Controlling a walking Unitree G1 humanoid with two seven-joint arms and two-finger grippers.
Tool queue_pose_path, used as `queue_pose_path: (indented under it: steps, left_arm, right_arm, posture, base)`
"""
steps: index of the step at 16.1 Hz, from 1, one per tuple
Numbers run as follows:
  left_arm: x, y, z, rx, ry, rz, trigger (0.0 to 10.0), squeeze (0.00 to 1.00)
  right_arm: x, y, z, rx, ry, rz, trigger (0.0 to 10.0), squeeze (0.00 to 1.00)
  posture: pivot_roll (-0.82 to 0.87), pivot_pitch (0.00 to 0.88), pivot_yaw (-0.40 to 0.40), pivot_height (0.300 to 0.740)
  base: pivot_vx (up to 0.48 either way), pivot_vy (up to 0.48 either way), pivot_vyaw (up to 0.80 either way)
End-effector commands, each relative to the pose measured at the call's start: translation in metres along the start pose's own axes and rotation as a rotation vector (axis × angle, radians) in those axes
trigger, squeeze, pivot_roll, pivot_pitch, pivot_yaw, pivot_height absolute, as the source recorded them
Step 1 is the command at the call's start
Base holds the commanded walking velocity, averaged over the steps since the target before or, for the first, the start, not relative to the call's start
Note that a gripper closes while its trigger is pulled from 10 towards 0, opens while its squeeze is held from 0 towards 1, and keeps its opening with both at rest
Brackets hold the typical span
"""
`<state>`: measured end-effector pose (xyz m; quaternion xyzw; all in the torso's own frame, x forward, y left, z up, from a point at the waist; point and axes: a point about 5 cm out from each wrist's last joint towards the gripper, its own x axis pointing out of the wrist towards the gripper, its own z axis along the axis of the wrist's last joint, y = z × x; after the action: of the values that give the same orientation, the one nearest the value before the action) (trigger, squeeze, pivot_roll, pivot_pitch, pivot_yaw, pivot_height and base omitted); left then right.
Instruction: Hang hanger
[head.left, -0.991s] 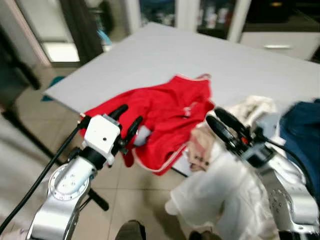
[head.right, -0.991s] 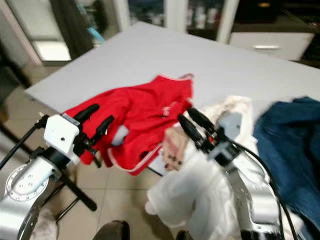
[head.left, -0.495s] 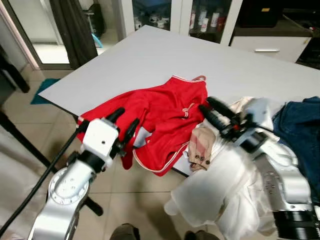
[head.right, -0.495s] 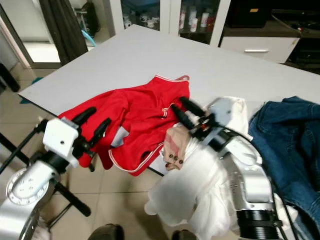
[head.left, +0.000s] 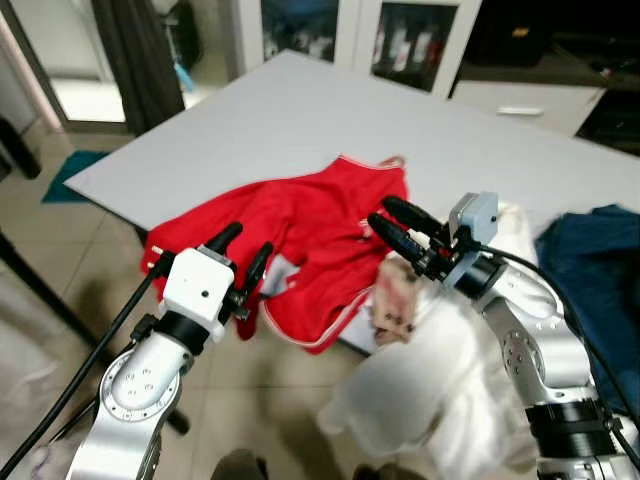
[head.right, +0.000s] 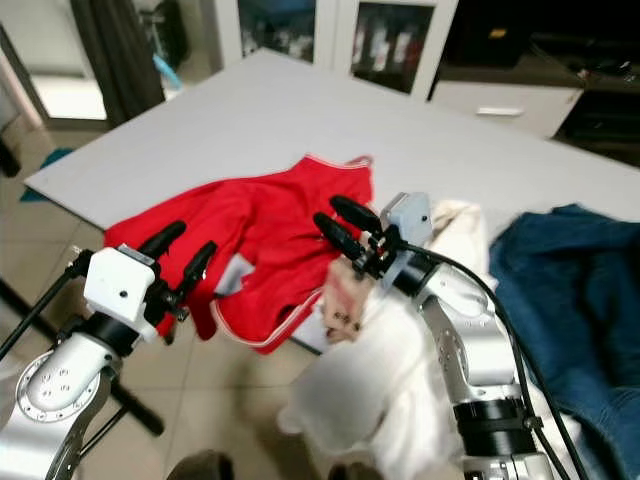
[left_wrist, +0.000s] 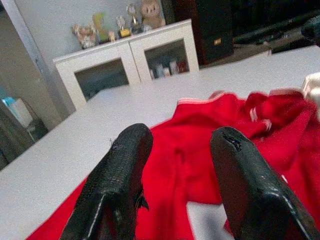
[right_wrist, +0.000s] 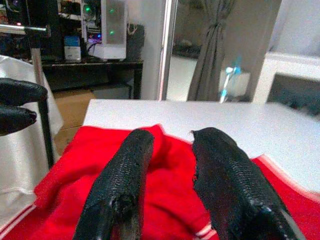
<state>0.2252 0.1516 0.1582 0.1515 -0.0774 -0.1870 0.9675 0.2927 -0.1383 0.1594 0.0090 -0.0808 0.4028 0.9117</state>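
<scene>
While parted by a clear gap with nothing between the fingers, left gripper hovers at lower left of frame, over the near-left edge of the red garment. Not touching the cloth as far as can be told. Left wrist view: two black fingers spread, red fabric filling the gap behind them.

Right gripper at centre frame, fingers likewise apart and empty, raised just above the right side of the red garment, pointing toward upper left. Right wrist view: fingertips with a narrow gap, red cloth below, white trim stripe at the lower edge.

Red garment: crumpled, spread across the near-left corner of the grey table, lower hem drooping over the table edge, white piping along the borders, grey patch near the left gripper. No hanger can be made out in or on it.

Beige cloth with dark buttons hanging off the table edge just below the right gripper. White cloth draped down at lower centre-right, partly behind the right arm. Blue denim at right edge of the table. Dark curtain upper left, glass-front cabinet top centre.
</scene>
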Motion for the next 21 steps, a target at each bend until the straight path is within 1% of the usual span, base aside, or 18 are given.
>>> queue_pose_path:
  steps: [1,2,4,6,9,13,14,15,17,19,21]
  left_arm:
    - [0.003,-0.002,0.005,0.016,-0.026,-0.022,10.0,0.00]
    - [0.003,-0.001,0.005,0.020,-0.026,-0.023,10.0,0.00]
    - [0.004,0.003,0.002,0.019,-0.018,0.014,10.0,0.00]
    - [0.004,0.001,0.002,-0.024,-0.023,0.038,10.0,0.00]
    - [0.002,-0.004,0.001,-0.020,-0.019,0.030,10.0,0.00]
    - [0.002,-0.001,0.001,-0.006,-0.011,0.027,10.0,0.00]
    - [0.002,0.001,-0.004,0.003,0.036,-0.013,10.0,0.00]
    - [0.000,0.002,-0.012,0.020,0.106,-0.058,10.0,0.00]
    - [-0.005,0.004,-0.023,0.025,0.213,-0.131,10.0,0.00]
    - [-0.020,0.005,-0.033,0.013,0.322,-0.286,10.0,0.00]
    - [-0.030,0.006,-0.045,0.014,0.410,-0.351,10.0,0.00]
  right_arm:
    - [0.003,-0.002,0.002,-0.011,-0.012,-0.002,10.0,0.00]
    - [0.004,0.000,0.003,-0.012,-0.015,0.007,10.0,0.00]
    - [0.006,0.000,0.000,-0.008,-0.006,0.020,10.0,0.00]
    - [0.010,0.000,0.001,-0.003,-0.013,0.037,10.0,0.00]
    - [0.016,0.001,0.002,-0.014,-0.018,0.060,10.0,0.00]
    - [0.025,0.002,0.005,-0.034,-0.034,0.093,10.0,0.00]
    - [0.035,0.004,0.005,-0.035,-0.017,0.157,10.0,0.00]
    - [0.042,0.005,0.007,-0.026,-0.008,0.195,10.0,0.00]
    - [0.052,0.007,0.009,-0.032,0.009,0.261,10.0,0.00]
    - [0.067,0.012,0.013,-0.064,0.042,0.383,10.0,0.00]
    - [0.073,0.017,0.013,-0.078,0.065,0.453,10.0,0.00]
  posture:
    - [0.11,0.062,-0.024,0.740]
    - [0.11,0.062,-0.023,0.740]
    - [0.12,0.060,-0.033,0.740]
    - [0.13,0.062,-0.041,0.740]
    - [0.14,0.060,-0.047,0.740]
    - [0.14,0.051,-0.043,0.740]
    - [0.14,0.049,-0.037,0.740]
    - [0.13,0.050,-0.036,0.740]
    - [0.13,0.053,-0.037,0.740]
    - [0.14,0.062,-0.046,0.740]
    - [0.14,0.066,-0.050,0.740]
  base:
    - [0.266,-0.398,0.00]
    - [0.262,-0.398,0.00]
    - [0.263,-0.399,0.00]
    - [0.000,0.000,0.00]
    - [0.000,0.000,0.00]
    - [0.000,0.000,0.00]
    - [0.000,0.000,0.00]
    - [0.000,0.000,0.00]
    - [0.000,0.000,0.00]
    - [0.000,0.000,0.00]
    - [0.000,0.000,0.00]
